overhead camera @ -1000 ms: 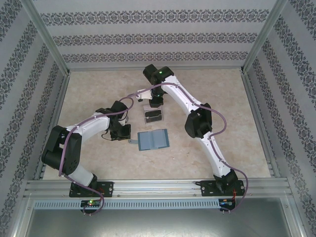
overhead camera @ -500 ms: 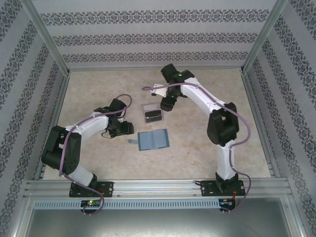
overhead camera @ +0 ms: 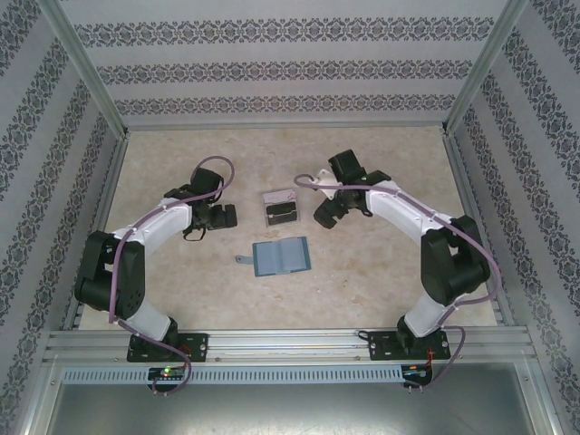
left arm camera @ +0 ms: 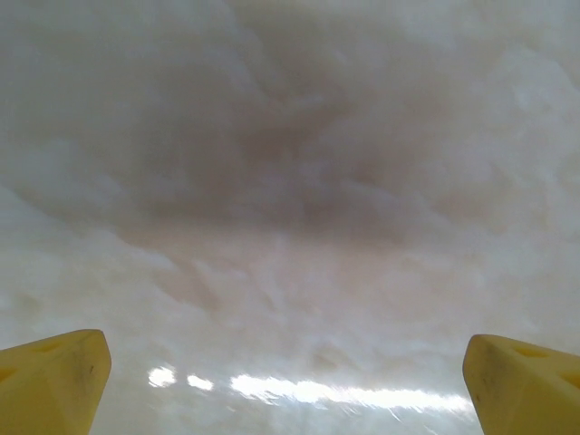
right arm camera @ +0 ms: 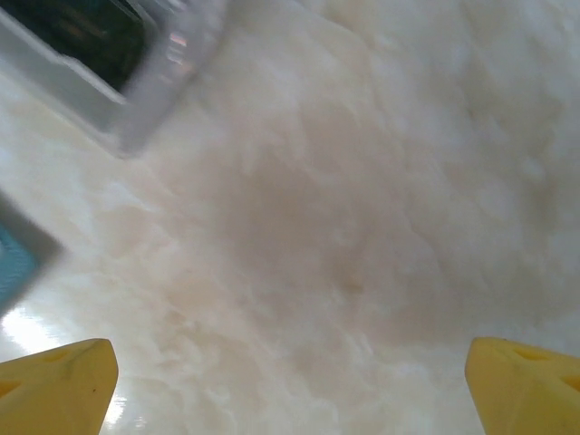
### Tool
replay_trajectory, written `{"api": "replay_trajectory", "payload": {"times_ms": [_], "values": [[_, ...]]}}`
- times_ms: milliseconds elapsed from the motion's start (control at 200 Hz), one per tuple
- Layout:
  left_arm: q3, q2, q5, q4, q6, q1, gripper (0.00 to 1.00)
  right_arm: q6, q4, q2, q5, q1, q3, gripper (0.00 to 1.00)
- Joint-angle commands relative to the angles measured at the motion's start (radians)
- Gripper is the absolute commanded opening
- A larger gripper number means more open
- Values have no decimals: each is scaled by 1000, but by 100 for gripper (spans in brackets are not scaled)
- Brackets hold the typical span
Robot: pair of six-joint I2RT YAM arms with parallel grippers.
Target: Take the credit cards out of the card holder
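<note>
1. Top external view: found the card holder [overhead camera: 281, 257] lying open and flat on the pale worktop [overhead camera: 362, 281], both grey-blue panels facing up, short strap tab sticking out on its left side.
2. Could not tell at that size whether its pockets held any card.
3. Spotted the credit cards [overhead camera: 283, 215] just beyond the card holder and apart from it, dark ones lying inside a clear plastic tray [overhead camera: 265, 207], with a pale patch at the tray's far end.
4. Placed the left pincer [overhead camera: 230, 217] beyond and to the left of the card holder, well clear of it, pointing towards the tray.
5. Placed the right pincer [overhead camera: 323, 215] beyond and to the right of the card holder, near the tray's right edge.
6. Left wrist view: saw yellow fingertips [left arm camera: 54, 381] at opposite bottom corners, spread wide, pinching nothing, bare worktop between them.
7. Right wrist view: saw the same wide spread, nothing pinched. Caught a blurred tray corner with dark cards at upper left and a teal sliver of the card holder at the left edge.
</note>
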Motion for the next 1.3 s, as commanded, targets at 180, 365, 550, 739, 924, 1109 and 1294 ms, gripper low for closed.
{"api": "replay_trajectory", "payload": {"times_ms": [180, 365, 550, 739, 924, 1109, 1294], "values": [[-59, -72, -407, 240, 162, 42, 100, 244, 426, -155, 128, -155, -303, 98], [-212, -99, -429, 532, 267, 108, 100, 270, 651, -174, 219, -207, -440, 98], [-323, -61, -302, 797, 305, 183, 100, 299, 891, -162, 235, -238, -550, 98], [-407, -23, -198, 1048, 341, 242, 100, 386, 1070, -179, 173, -306, -632, 98], [-439, -24, -53, 1099, 358, 270, 100, 454, 1225, -193, 109, -377, -727, 98], [-487, -31, 18, 1185, 389, 270, 100, 447, 1389, -154, 60, -386, -794, 98], [-616, -10, 38, 1424, 391, 269, 100, 447, 1390, -154, 63, -386, -796, 98]]}}
